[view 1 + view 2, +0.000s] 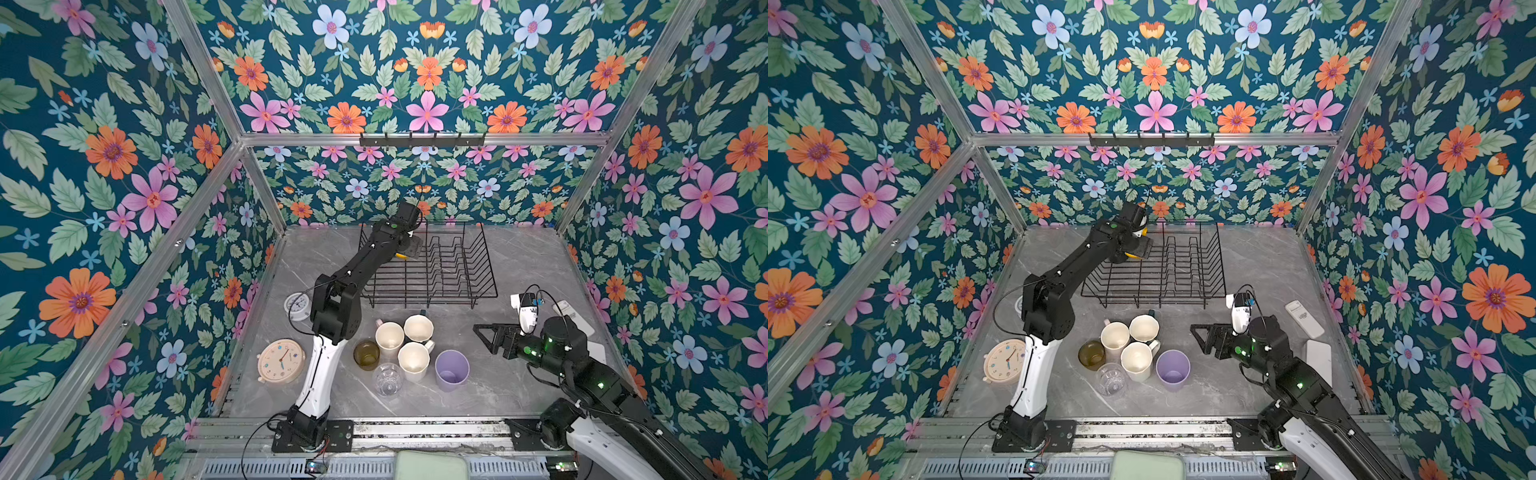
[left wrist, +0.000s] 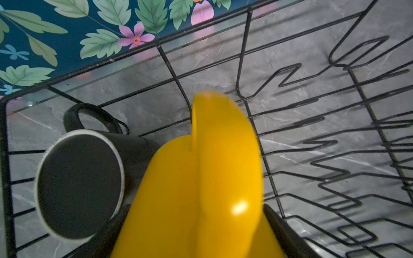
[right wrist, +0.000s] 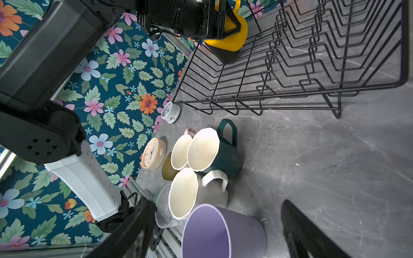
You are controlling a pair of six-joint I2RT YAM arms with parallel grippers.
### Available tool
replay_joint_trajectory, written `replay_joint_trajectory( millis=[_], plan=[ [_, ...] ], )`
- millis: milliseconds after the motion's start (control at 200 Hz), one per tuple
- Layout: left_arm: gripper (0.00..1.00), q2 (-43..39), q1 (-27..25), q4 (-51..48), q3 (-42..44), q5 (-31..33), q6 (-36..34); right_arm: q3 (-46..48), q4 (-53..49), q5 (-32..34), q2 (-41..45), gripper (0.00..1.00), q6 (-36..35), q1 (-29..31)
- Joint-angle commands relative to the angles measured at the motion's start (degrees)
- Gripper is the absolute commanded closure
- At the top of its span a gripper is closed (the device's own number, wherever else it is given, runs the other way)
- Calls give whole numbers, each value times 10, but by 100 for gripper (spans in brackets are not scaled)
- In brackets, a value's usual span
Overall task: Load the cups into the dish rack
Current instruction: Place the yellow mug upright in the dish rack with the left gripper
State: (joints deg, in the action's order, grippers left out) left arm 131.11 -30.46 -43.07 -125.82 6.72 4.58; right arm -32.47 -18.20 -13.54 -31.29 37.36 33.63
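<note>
While yellow mug sits in left claw: claw is closed around the mug, over the far left corner of the rack, just beside the black mug.
Placement: lower slowly into the gap between black mug and nearest prong; let go only once the wires likely bear the weight; lift out clear of the handle.
Right claw: open, empty, above the desk near the lilac tumbler.
Hidden: yellow mug's mouth and its contact with the rack floor; cannot tell whether it rests yet.
Covered: left arm hides the black mug in both top views.
</note>
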Motion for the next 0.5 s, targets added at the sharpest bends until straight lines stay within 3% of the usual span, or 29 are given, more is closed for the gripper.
replay_joint_trajectory(
  millis=[0, 495],
  plan=[
    [100, 4, 0, 50, -5, 9, -2, 6, 19, -10, 2, 13, 17, 0],
    [100, 58, 0, 69, -21, -3, -9, 19, 20, -18, 10, 13, 31, 0]
  ],
)
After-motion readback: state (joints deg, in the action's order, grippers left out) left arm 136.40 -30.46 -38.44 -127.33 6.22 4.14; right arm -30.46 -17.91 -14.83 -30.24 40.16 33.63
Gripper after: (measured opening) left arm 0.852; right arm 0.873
